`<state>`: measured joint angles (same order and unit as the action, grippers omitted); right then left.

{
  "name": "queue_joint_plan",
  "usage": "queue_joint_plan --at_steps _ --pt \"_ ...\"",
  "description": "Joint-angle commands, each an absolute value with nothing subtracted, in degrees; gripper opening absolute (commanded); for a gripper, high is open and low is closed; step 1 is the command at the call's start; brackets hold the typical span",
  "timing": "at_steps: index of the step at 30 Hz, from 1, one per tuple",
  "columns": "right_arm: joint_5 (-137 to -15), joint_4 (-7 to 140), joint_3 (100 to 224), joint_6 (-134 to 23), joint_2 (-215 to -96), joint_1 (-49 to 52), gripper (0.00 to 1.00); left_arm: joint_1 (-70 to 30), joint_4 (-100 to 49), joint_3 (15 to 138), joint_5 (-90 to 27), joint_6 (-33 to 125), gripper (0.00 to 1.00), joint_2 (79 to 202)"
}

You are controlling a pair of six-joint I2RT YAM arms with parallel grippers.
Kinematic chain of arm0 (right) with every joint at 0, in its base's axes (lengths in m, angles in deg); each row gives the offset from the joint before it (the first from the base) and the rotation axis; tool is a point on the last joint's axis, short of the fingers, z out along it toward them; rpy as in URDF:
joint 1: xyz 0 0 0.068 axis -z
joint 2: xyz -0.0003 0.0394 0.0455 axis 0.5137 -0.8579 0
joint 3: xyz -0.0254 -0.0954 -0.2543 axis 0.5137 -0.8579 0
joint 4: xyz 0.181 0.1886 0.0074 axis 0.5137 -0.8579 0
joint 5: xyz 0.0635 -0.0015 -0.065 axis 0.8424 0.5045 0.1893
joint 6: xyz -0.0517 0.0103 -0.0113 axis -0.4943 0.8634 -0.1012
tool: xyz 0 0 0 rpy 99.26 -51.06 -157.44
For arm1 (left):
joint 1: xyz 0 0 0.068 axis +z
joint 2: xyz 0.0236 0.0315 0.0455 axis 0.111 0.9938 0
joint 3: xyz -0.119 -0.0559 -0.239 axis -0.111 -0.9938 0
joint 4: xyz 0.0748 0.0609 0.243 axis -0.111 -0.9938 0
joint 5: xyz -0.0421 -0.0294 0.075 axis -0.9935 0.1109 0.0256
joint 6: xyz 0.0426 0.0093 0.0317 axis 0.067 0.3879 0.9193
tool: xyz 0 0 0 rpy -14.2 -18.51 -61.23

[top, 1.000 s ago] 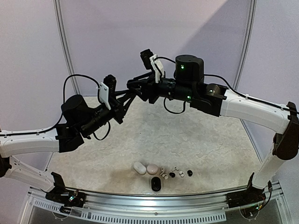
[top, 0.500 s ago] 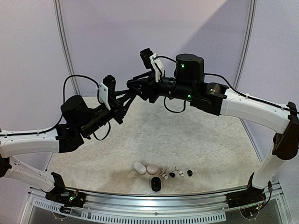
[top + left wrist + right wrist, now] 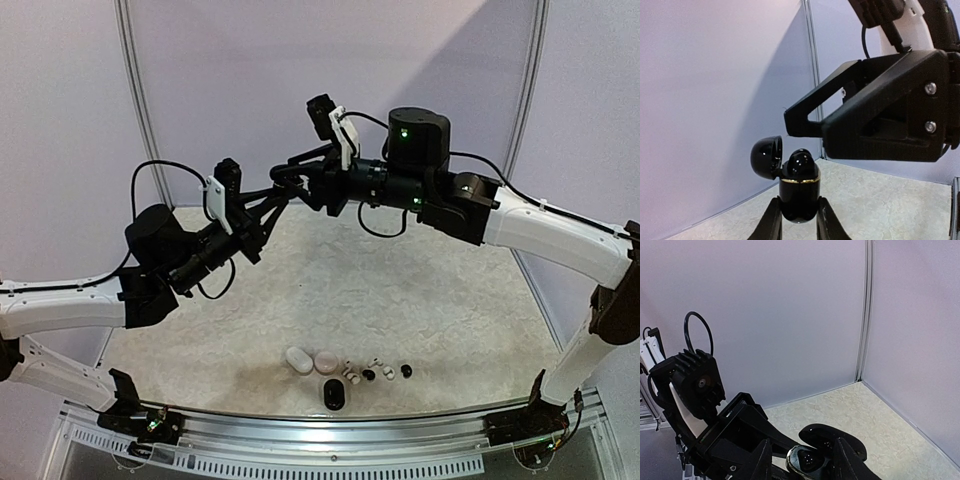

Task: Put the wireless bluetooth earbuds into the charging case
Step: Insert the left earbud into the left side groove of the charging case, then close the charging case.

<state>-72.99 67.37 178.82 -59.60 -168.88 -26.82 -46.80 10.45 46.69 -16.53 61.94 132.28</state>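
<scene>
**Figure. Both arms raised over the table [image 3: 430, 290]; parts listed from largest to smallest.**

(a) The left arm [image 3: 60, 305] enters from the left edge of the overhead view and the right arm [image 3: 560, 235] from the right edge. They meet in the upper centre of that frame, well above the surface.

(b) The left gripper [image 3: 799, 205] is clamped on the body of a black charging case [image 3: 799, 192], held upright at lower centre of the left wrist view. The right gripper [image 3: 804, 450] hangs just above the case, fingers apart, with the top of the case seen between them.

(c) The lid [image 3: 766, 156] of the held case is hinged back to the left.

(d) Three further cases lie at lower centre of the overhead view: a white case [image 3: 298, 360], a pink case [image 3: 327, 362] and a second black case [image 3: 334, 397].

(e) One black earbud [image 3: 801, 162] sits in the held case and appears seated. Whether the neighbouring socket is filled cannot be told.

(f) Several loose earbuds [image 3: 388, 372], white and black, lie in a row just right of the pink case.

Progress, as judged: at least one bud is in, the lid is not yet closed, and the loose buds remain to be placed, so most of the task lies ahead.
</scene>
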Motion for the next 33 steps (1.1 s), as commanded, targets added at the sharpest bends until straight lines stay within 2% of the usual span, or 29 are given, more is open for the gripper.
queue_joint_plan --at_steps 1,7,11,16,23,27,30,33 --pt "-70.91 66.46 179.0 -60.29 -165.9 -26.84 0.44 -45.67 11.01 45.19 -18.95 63.18 0.0 130.75" --pt "-76.58 58.8 183.52 -59.39 -162.36 -24.63 0.4 -45.41 8.67 42.44 -27.22 70.85 0.0 129.0" --pt "-75.68 47.1 191.9 -56.8 -167.92 -24.17 0.39 -45.4 6.81 42.65 -30.93 79.1 0.0 128.27" --pt "-67.71 35.35 200.45 -56.15 -176.72 -24.14 0.37 -45.44 4.87 43.76 -33.01 85.95 0.0 127.7" --pt "-57.78 31.26 199.21 -58.17 -176.15 -24.11 0.27 -45.57 2.17 45.23 -32.72 86.02 0.0 128.18" --pt "-58.7 33.08 192.93 -58.56 -171.77 -24.15 0.21 -45.57 1.19 46.14 -31.98 83.4 0.0 128.65" --pt "-60.43 33.61 190.32 -58.68 -168.74 -24.12 0.23 -45.57 0.52 46.61 -31.99 81.59 0.0 128.88" --pt "-64.56 32.62 190.02 -59.7 -167.06 -23.95 0.38 -45.57 0.06 46.7 -32.76 79.39 0.0 128.96"
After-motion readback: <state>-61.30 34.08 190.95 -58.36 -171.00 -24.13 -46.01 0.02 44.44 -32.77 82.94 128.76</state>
